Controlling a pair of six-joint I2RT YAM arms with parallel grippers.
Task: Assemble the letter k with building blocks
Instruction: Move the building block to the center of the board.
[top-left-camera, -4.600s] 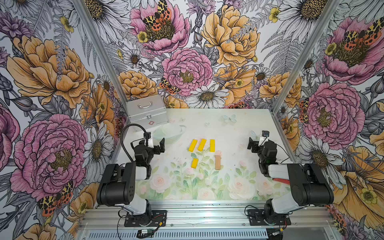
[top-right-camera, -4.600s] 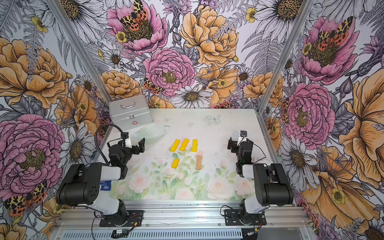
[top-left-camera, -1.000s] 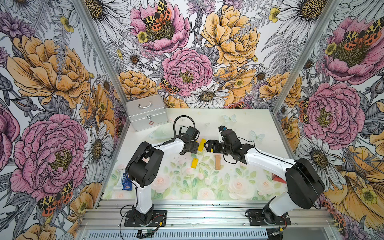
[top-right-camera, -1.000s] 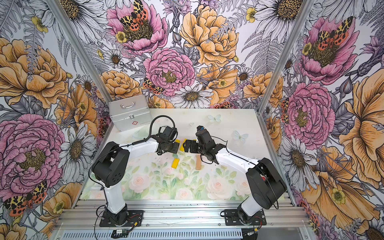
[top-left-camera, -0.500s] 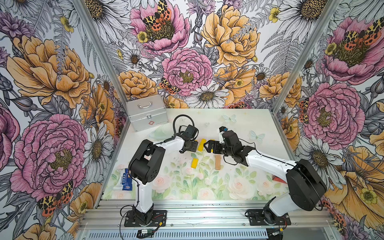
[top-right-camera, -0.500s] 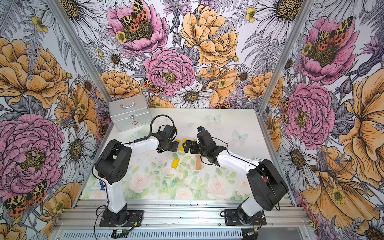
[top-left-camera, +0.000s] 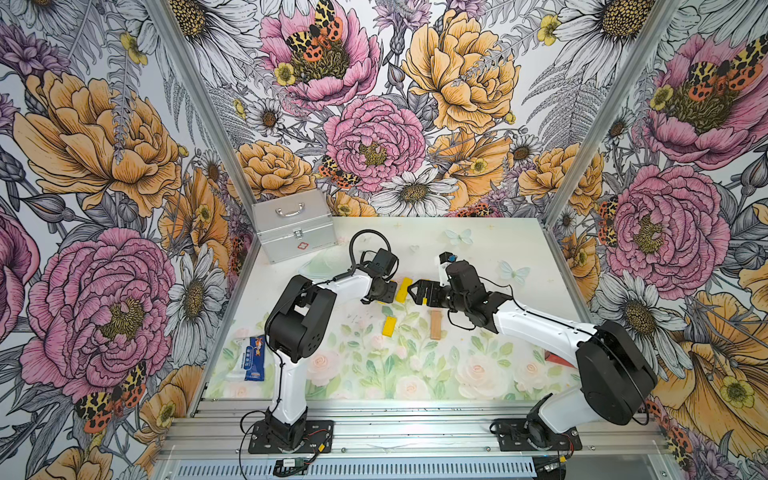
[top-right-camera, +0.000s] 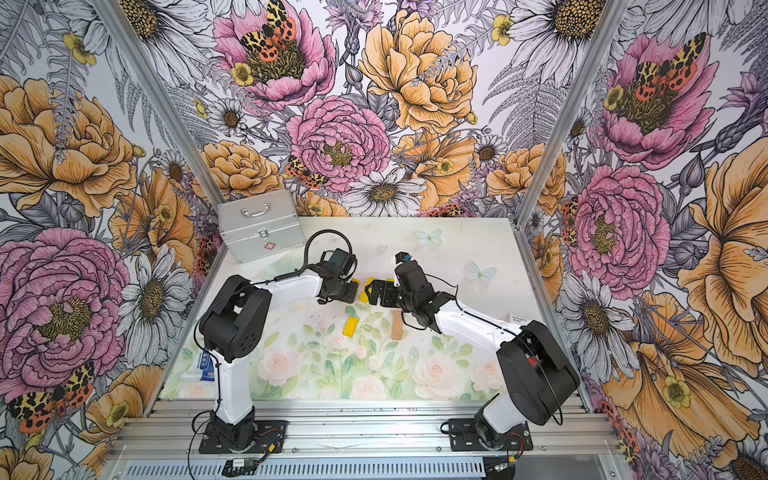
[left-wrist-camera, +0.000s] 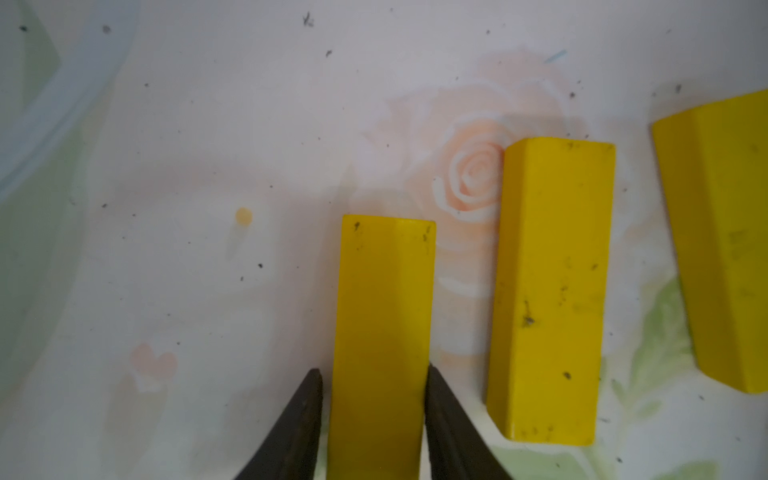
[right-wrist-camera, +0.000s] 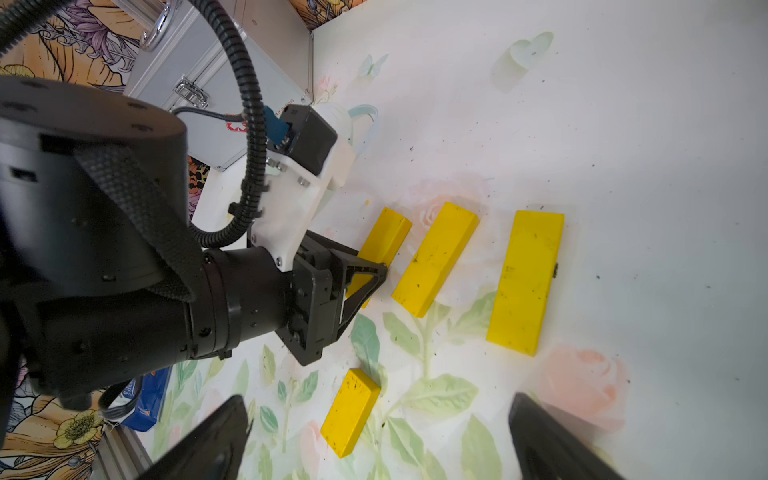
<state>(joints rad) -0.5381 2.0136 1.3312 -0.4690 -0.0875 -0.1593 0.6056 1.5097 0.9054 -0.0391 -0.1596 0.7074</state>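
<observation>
A blue packet lies by the left edge of a flower-printed counter, toward its near corner. Around the middle, a short yellow block and a tan block lie side by side, apart. Just beyond them, three long yellow blocks lie in a row, none touching.

The left end effector straddles the row's left block. One finger is against its side and the other a sliver off; whether it grips cannot be told. The middle block and right block lie free.

The right end effector is at the row's right end, fingers wide apart, holding nothing. A silver case stands in the far left corner.
</observation>
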